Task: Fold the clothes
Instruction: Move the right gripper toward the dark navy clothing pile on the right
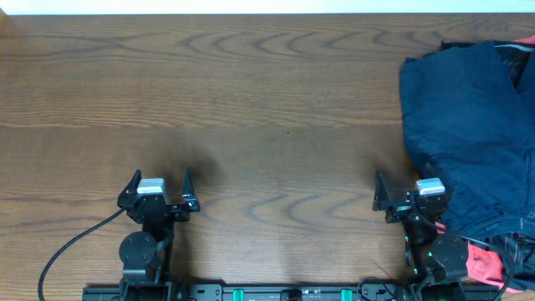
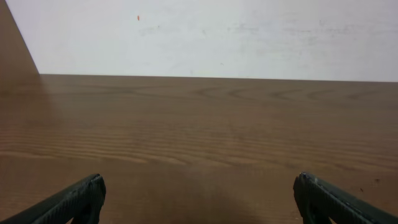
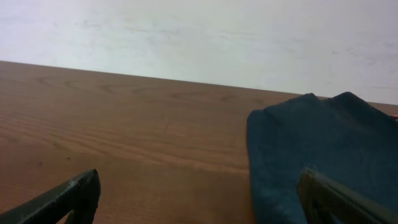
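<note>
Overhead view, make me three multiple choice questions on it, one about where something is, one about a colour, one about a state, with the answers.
1. Where on the table does the clothes pile lie?
A. right edge
B. centre
C. left edge

2. What colour is most of the pile?
A. coral red
B. navy blue
C. white

3. How do the left gripper and right gripper stand?
A. both shut on cloth
B. both open and empty
C. one open, one shut

Answers:
1 A, the heap fills the right edge, beside the right gripper.
2 B, only a small red piece peeks out at the near side.
3 B, each wrist view shows the fingers wide apart, gripping nothing.
</note>
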Robot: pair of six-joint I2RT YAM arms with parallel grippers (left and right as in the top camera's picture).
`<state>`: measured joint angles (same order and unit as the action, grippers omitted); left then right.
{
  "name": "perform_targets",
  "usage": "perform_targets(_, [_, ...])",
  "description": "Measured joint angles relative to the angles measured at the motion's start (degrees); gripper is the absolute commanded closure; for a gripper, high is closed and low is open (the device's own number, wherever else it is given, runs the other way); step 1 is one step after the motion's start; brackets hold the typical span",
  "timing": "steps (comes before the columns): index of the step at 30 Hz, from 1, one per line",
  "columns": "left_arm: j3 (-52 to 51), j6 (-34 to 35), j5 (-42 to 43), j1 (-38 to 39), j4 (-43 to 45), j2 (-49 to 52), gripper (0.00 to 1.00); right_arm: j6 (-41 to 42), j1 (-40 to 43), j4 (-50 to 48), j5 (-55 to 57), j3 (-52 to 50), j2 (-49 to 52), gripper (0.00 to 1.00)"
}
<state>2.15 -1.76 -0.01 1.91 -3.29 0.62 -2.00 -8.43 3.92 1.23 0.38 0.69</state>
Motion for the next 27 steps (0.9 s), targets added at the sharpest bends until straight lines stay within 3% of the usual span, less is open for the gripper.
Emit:
perform_targets(21, [0.0,0.0,0.0,0.0,-0.2,0.0,0.02,1.0,0.0,0.3,-0.5,0.1,0.0,0.01])
perform_targets(27, [3.6,0.7,0.0,0.0,-8.0,1.0,0.02,1.6,0.0,6.1,1.1,5.5,1.3,0.01])
